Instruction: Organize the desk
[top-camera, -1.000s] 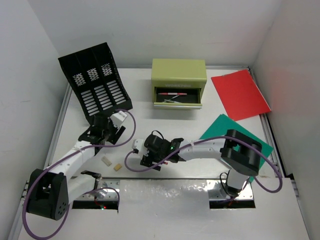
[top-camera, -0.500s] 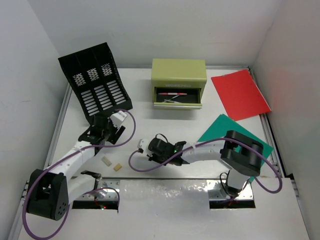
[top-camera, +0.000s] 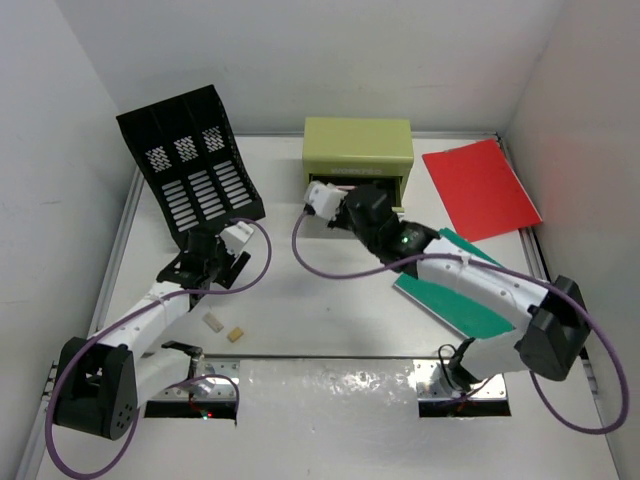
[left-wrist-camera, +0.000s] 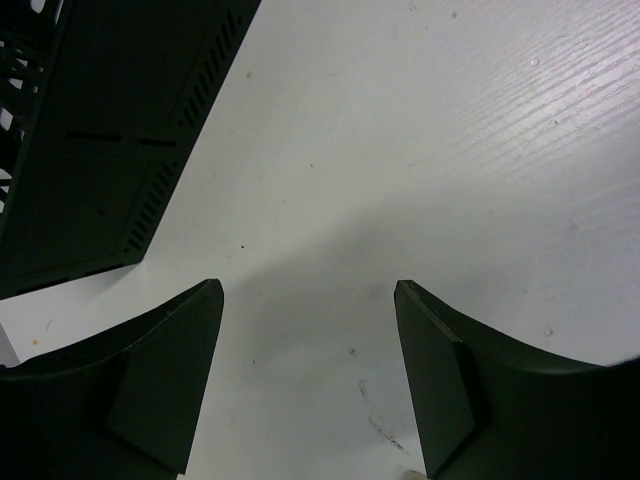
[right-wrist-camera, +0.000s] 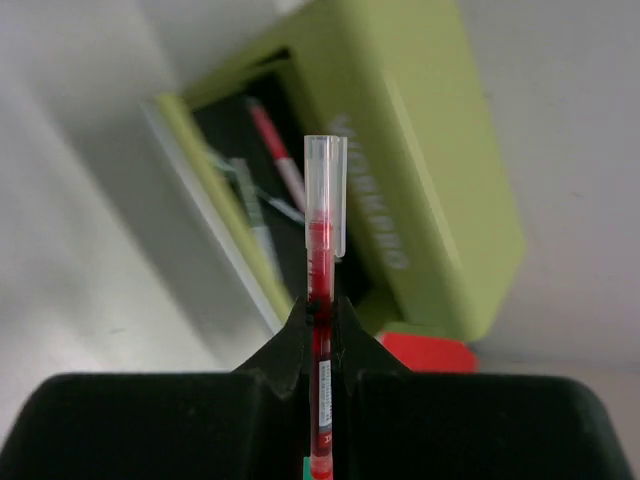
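right fingers (right-wrist-camera: 285, 355) pinching red pen (right-wrist-camera: 320, 250), drawer (right-wrist-camera: 207, 200) open

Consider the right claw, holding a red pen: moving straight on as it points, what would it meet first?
Most likely the open drawer of the green chest, the red pen arriving ahead of the right claw; depth is hard to judge.

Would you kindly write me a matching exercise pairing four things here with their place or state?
Things: 1 red pen; 2 left gripper; 3 chest drawer; 4 red folder.
States: A flat at back right; B open, pens inside; C clamped in the right gripper; D open above the desk.
Pairs: 1-C, 2-D, 3-B, 4-A.
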